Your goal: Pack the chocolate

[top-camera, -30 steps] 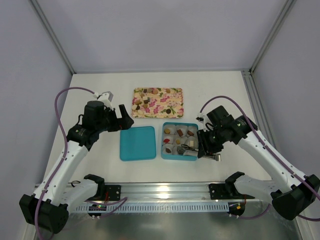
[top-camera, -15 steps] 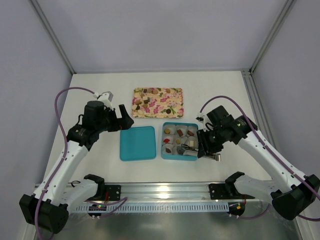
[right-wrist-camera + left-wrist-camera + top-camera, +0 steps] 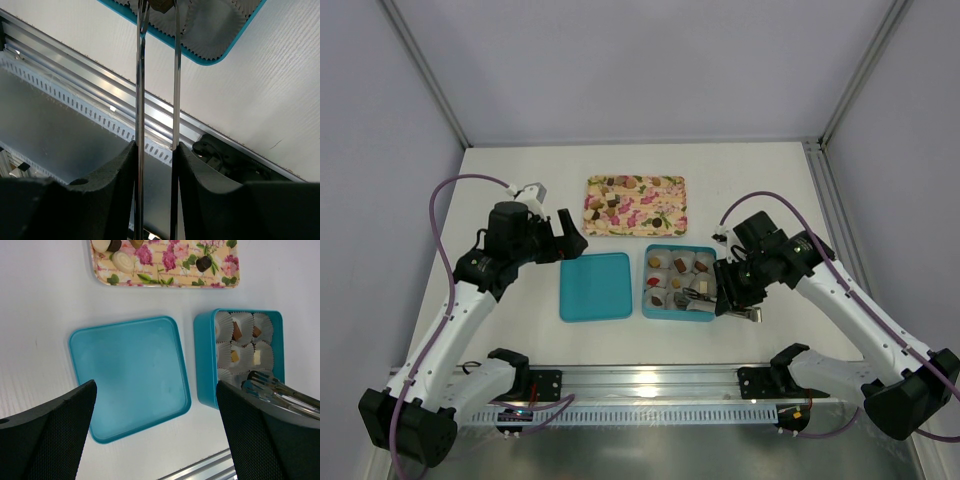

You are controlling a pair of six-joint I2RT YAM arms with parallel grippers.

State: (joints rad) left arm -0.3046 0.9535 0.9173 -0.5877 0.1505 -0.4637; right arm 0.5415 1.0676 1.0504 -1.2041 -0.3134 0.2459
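Chocolate pieces [image 3: 658, 264] sit across the white table [image 3: 520, 180]: some on the flowered tray [image 3: 670, 222], others, right of the teal lid [image 3: 594, 286], in the teal box's [image 3: 205, 365] paper cups [image 3: 245, 317]; the left hand [image 3: 567, 238] hovers spread near the lid; the right hand [image 3: 156, 165] pinches metal tongs [image 3: 140, 75], tips in the box.

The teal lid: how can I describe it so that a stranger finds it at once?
In the top view, find the white table and look just below the flowered tray. Two teal squares lie side by side there; the lid is the left one. Unlike the box beside it, which holds paper cups and chocolates, it is flat and bare.
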